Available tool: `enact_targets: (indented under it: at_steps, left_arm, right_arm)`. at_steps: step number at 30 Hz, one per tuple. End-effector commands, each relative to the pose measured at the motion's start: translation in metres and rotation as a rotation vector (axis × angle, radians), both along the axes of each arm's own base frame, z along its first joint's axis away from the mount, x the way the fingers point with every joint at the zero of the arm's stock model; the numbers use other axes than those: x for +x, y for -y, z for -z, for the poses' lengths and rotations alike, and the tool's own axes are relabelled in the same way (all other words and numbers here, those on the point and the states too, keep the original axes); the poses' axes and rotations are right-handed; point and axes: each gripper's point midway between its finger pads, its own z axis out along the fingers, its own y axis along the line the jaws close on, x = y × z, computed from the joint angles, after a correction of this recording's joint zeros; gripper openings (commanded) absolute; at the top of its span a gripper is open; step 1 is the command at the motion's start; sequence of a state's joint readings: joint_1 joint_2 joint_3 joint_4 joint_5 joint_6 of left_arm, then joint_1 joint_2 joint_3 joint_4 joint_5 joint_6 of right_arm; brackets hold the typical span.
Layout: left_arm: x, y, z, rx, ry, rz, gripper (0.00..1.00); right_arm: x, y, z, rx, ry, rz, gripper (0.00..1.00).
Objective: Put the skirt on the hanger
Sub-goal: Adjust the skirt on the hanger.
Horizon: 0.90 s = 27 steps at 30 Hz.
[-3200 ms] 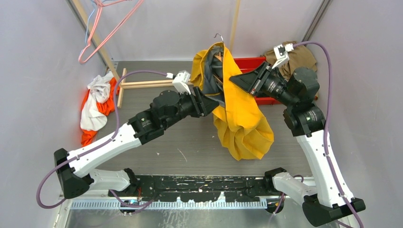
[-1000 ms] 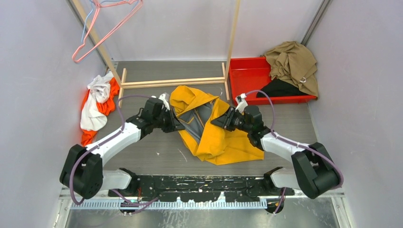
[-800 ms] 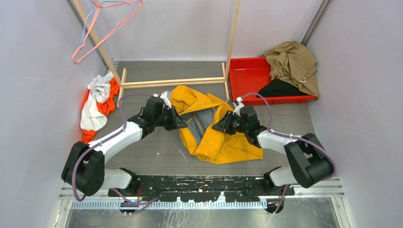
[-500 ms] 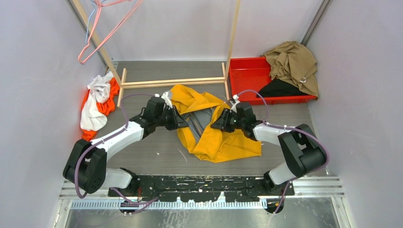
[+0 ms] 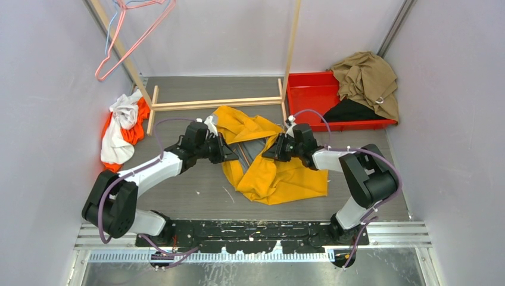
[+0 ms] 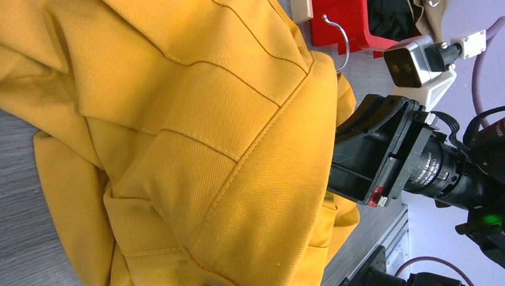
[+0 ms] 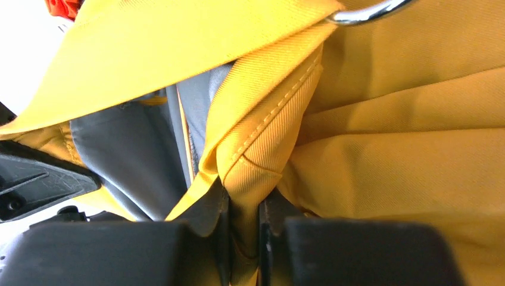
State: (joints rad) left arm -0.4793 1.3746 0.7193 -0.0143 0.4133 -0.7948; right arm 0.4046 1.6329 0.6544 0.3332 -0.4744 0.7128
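skirt [image 6: 208, 149]: matt yellow twill cloth | hanger hook [image 7: 364, 14]: shiny metal | rack [image 5: 214, 103]: wood

We log: left tool [image 5: 225, 152] closed, centre-left | right tool [image 5: 268, 154] pinching skirt [image 5: 280, 179] fold, centre | facing inward

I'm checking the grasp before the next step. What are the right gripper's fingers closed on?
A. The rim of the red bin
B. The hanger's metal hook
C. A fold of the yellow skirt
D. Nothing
C: in the right wrist view the right gripper has both fingers pinched on a bunched fold of the yellow skirt, while the hanger's hook lies apart at the top edge.
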Motion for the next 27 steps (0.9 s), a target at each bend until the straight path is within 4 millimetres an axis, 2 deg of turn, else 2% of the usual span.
enact_targets:
  at_steps: [1, 3, 6, 7, 8, 9, 11, 13, 18, 20, 23, 27]
  left_arm:
    - [0.003, 0.005, -0.012, -0.04, 0.028, 0.023, 0.0]
    - [0.002, 0.004, -0.02, -0.031, 0.038, 0.033, 0.0]
    - [0.002, 0.001, -0.037, -0.006, 0.067, 0.052, 0.0]
    - [0.002, 0.002, -0.046, -0.007, 0.079, 0.06, 0.03]
    - [0.0, 0.003, -0.052, -0.014, 0.084, 0.072, 0.09]
    - [-0.002, 0.005, -0.06, -0.026, 0.089, 0.088, 0.21]
    - [-0.008, 0.007, -0.071, -0.046, 0.094, 0.121, 0.38]
    - [-0.021, 0.009, -0.094, -0.096, 0.127, 0.155, 0.46]
    - [-0.048, 0.004, -0.138, -0.182, 0.213, 0.18, 0.59]
    - [-0.061, 0.01, -0.151, -0.216, 0.257, 0.202, 0.66]
    - [-0.072, 0.02, -0.156, -0.172, 0.386, 0.239, 0.69]
    - [-0.082, 0.044, -0.152, -0.146, 0.561, 0.324, 0.69]
  right_arm:
    - [0.028, -0.005, -0.046, 0.045, 0.167, 0.027, 0.01]
    - [0.029, -0.001, -0.07, 0.026, 0.224, 0.025, 0.01]
    - [0.028, 0.004, -0.122, 0.021, 0.33, 0.025, 0.01]
    - [0.027, 0.006, -0.14, 0.024, 0.361, 0.03, 0.01]
    - [0.027, 0.007, -0.158, 0.036, 0.394, 0.035, 0.01]
    - [0.026, 0.007, -0.176, 0.05, 0.425, 0.038, 0.01]
    - [0.025, 0.009, -0.205, 0.067, 0.475, 0.047, 0.01]
    - [0.025, 0.011, -0.227, 0.073, 0.514, 0.057, 0.01]
    - [0.032, 0.012, -0.258, 0.092, 0.575, 0.086, 0.01]
    - [0.035, 0.01, -0.264, 0.105, 0.575, 0.093, 0.01]
    - [0.037, 0.009, -0.277, 0.131, 0.585, 0.097, 0.01]
    - [0.035, 0.006, -0.289, 0.157, 0.578, 0.092, 0.01]
